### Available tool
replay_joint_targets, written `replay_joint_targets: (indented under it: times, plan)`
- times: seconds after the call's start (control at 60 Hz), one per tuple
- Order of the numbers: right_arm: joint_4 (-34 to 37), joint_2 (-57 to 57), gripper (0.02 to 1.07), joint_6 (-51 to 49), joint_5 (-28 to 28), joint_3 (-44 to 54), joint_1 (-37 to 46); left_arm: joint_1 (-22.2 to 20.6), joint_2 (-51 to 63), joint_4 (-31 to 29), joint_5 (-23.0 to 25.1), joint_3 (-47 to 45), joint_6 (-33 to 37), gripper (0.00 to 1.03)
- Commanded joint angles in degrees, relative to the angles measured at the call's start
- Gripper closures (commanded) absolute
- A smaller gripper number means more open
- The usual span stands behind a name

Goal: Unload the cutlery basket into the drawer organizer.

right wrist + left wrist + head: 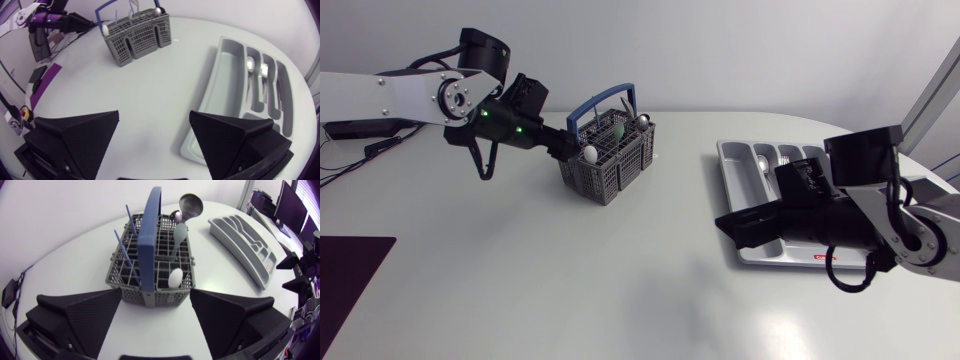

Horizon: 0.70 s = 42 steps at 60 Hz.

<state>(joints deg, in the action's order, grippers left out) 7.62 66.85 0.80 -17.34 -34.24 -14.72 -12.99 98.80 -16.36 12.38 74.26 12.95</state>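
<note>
Cutlery basket [608,160]: grey mesh, blue arched handle; spoons [190,205] and blue rods [131,224] stood inside; placed left of table centre.
Left gripper [156,297]: fingers spread at basket's near end.
Right gripper [154,114]: fingers spread, beside drawer organizer [225,75].

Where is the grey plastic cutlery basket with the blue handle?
The grey plastic cutlery basket stands left of the table's middle in the head view, just ahead of the left gripper, apart from the grey drawer organizer.
</note>
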Motion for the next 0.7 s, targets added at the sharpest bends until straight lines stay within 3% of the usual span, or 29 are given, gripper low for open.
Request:
replay_joint_targets:
  times: [0.0,0.133,0.233,0.35,0.4,0.45,0.5,0.683]
  plan:
    - [0.9,1.8,0.06,-0.9,-3.8,-1.3,0.7,-0.3,4.0,2.2,0.8,3.7,0.8,0.13]
    - [1.1,0.7,0.06,-3.4,-4.4,-0.9,-0.2,0.1,8.6,5.4,0.7,7.0,-0.8,0.18]
    - [2.2,-1.8,0.06,-8.4,-3.8,-0.1,-1.2,0.0,9.8,8.5,0.7,6.8,-0.8,0.30]
    - [3.6,-3.0,0.06,-12.6,1.4,0.1,-3.5,-0.7,9.6,12.0,0.7,5.5,-0.7,0.45]
    - [3.8,-3.7,0.06,-13.2,1.4,0.2,-4.2,-1.1,9.2,12.6,0.7,5.3,-0.7,0.56]
    - [4.0,-3.7,0.07,-13.4,1.4,0.0,-4.7,-1.2,9.2,12.5,0.6,5.4,-1.2,0.83]
    - [4.1,-3.7,0.08,-13.5,1.4,-0.4,-5.3,-1.2,9.4,12.5,0.6,5.4,-1.3,1.00]
    - [4.2,-1.6,0.13,-13.1,2.8,-2.9,-6.3,-0.8,8.2,11.4,2.5,3.9,-1.5,1.00]
